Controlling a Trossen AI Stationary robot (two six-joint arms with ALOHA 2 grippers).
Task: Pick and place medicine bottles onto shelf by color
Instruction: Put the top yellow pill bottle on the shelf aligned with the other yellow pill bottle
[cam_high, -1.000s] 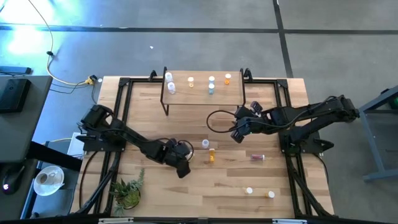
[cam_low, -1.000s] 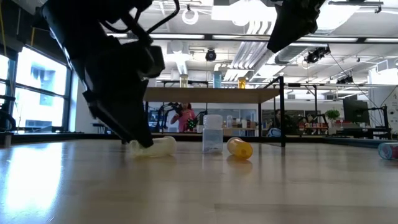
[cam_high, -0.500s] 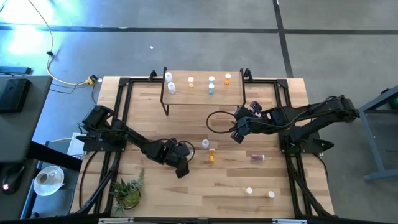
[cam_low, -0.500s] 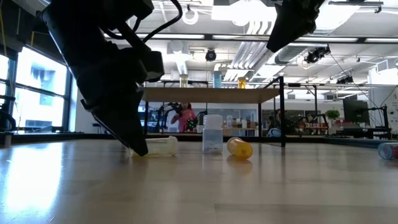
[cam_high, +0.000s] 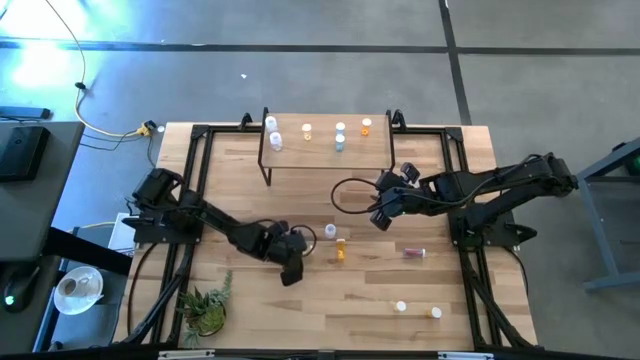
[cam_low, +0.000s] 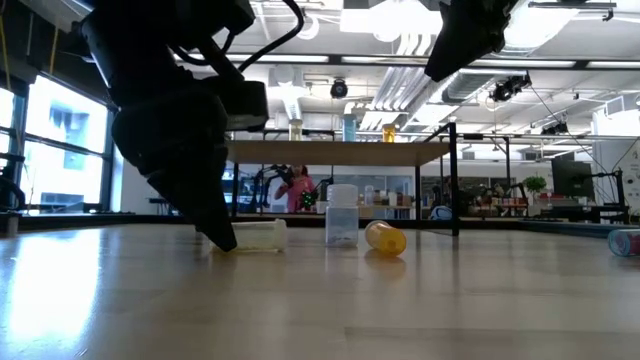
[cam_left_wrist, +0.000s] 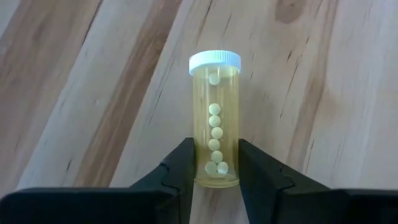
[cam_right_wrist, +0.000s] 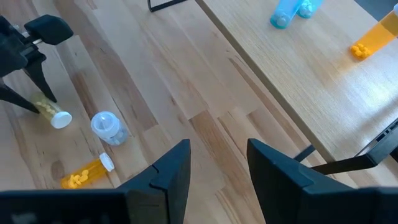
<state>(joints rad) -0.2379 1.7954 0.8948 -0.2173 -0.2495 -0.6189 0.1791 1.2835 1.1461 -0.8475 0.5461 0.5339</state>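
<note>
Pale yellow see-thru plastic pill bottle (cam_left_wrist: 215, 121) w/ white cap, small yellowish round pills inside. Tabletop (cam_left_wrist: 74, 93): light wood, darker brown grain streaks. Amber-orange bottle (cam_right_wrist: 86, 173), white cap. Clear/bluish bottle (cam_right_wrist: 107, 126). Low light-wood shelf (cam_right_wrist: 298, 81) on black legs: blue bottles (cam_right_wrist: 292, 12), orange bottle (cam_right_wrist: 375, 37). Gripper fingers (cam_left_wrist: 177, 180) black.

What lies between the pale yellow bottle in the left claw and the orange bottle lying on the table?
In the low view, an upright clear bottle stands between the pale yellow bottle and the orange bottle.
</note>
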